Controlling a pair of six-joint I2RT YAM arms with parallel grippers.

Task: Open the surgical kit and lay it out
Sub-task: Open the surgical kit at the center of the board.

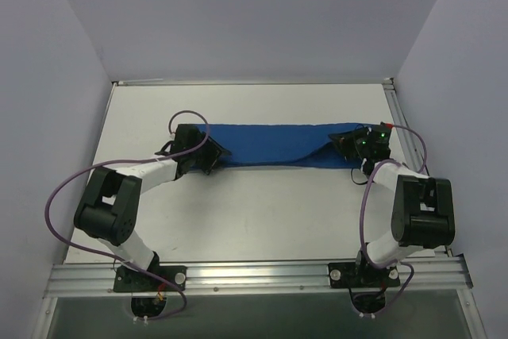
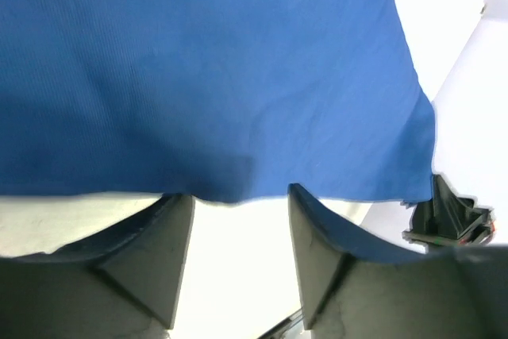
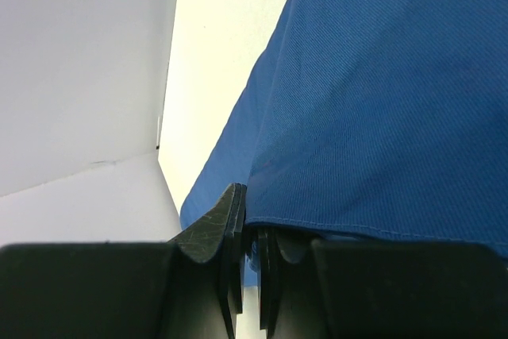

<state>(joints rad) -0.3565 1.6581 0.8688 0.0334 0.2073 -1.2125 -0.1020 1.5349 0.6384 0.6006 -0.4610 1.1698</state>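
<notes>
The surgical kit shows as a royal-blue cloth (image 1: pixel 274 146) pulled into a long narrow band across the white table, between my two grippers. My left gripper (image 1: pixel 208 151) is at the band's left end. In the left wrist view its jaws stand open (image 2: pixel 240 194), with bare table between them and the cloth's hem (image 2: pixel 206 77) lying over the fingertips. My right gripper (image 1: pixel 347 144) is at the right end. In the right wrist view its jaws (image 3: pixel 252 216) are shut on the stitched edge of the cloth (image 3: pixel 381 101).
White enclosure walls (image 1: pixel 71 77) stand on the left, right and back. An aluminium rail (image 1: pixel 254 275) carrying both arm bases runs along the near edge. Purple cables (image 1: pixel 55 196) loop beside each arm.
</notes>
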